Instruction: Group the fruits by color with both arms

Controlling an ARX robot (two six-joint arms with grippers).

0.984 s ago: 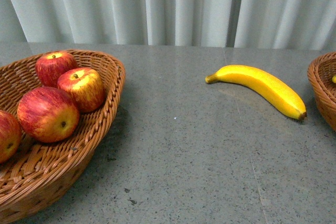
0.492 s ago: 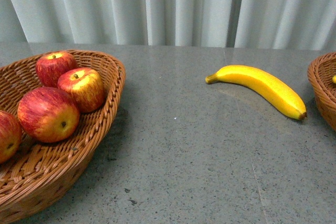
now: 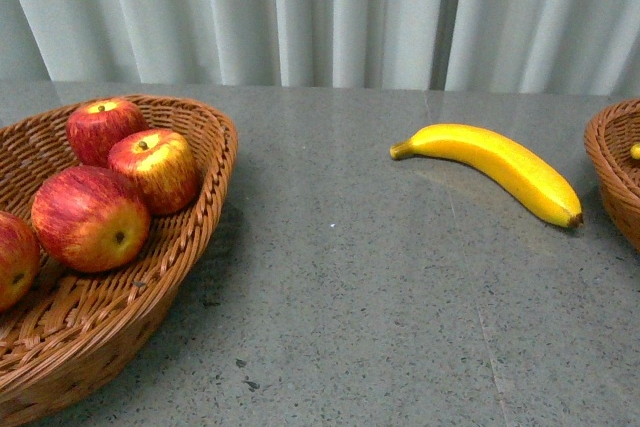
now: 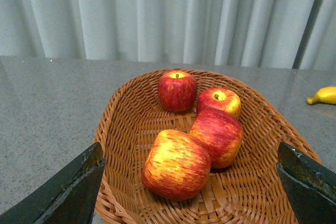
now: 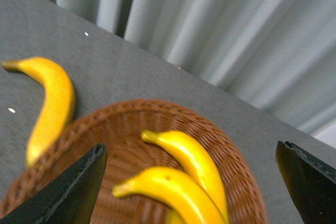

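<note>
**One banana still out, both claws idle**

Nothing on the table has shifted over the last second; the front view only sits a hair further left.

Four apples lie bunched in the left basket, touching one another; the red lot looks done. The left gripper faces that basket, jaws spread wide, nothing between them. The right gripper is likewise wide apart and empty, looking down on the right basket, where at least three bananas lie together.

The loose banana lies flat on the grey table, brown tip towards the right basket and just short of its rim, stem end pointing to the middle. Judgement: it is the last fruit to sort, and it falls to the right arm as the nearer one.

Room: the tabletop is bare all round the banana except on the basket side. The rim crowds the tip, so a grasp at mid-length looks safer. The curtain stands well behind. Both baskets run off the front view's edges.
</note>
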